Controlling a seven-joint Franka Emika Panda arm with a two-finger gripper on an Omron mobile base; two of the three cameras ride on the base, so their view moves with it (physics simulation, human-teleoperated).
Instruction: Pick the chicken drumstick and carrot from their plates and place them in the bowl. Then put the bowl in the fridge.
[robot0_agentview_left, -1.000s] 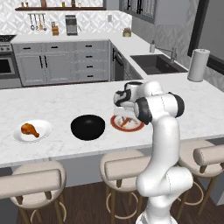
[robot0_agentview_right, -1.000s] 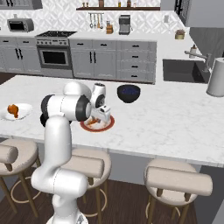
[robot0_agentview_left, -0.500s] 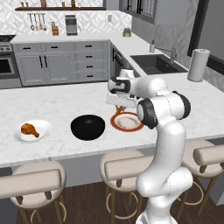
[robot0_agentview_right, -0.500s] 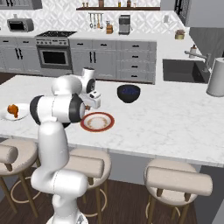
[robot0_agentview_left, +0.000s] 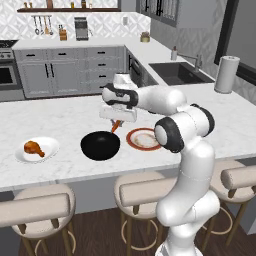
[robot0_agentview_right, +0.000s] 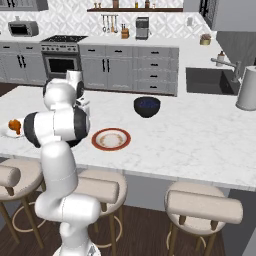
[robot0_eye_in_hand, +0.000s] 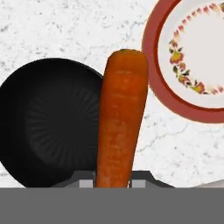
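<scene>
My gripper (robot0_agentview_left: 118, 119) is shut on the carrot (robot0_agentview_left: 115, 126), an orange tapered stick that hangs above the counter at the black bowl's (robot0_agentview_left: 100, 145) right rim. In the hand view the carrot (robot0_eye_in_hand: 120, 127) runs up from between my fingertips (robot0_eye_in_hand: 86, 182), with the bowl (robot0_eye_in_hand: 48, 122) on its left and the empty red-rimmed plate (robot0_eye_in_hand: 192, 65) on its right. That plate (robot0_agentview_left: 143, 139) lies just right of the bowl. The chicken drumstick (robot0_agentview_left: 33, 147) rests on the white plate (robot0_agentview_left: 47, 150) at the far left. The fridge is out of view.
A small dark blue bowl (robot0_agentview_right: 147, 106) stands farther back on the counter. A paper towel roll (robot0_agentview_left: 224, 74) and the sink (robot0_agentview_left: 177, 72) are at the right. Padded stools (robot0_agentview_left: 40, 210) line the counter's front edge.
The arm has lifted the carrot off the red-rimmed plate and swung it left to the black bowl's rim. The plate now lies empty.
</scene>
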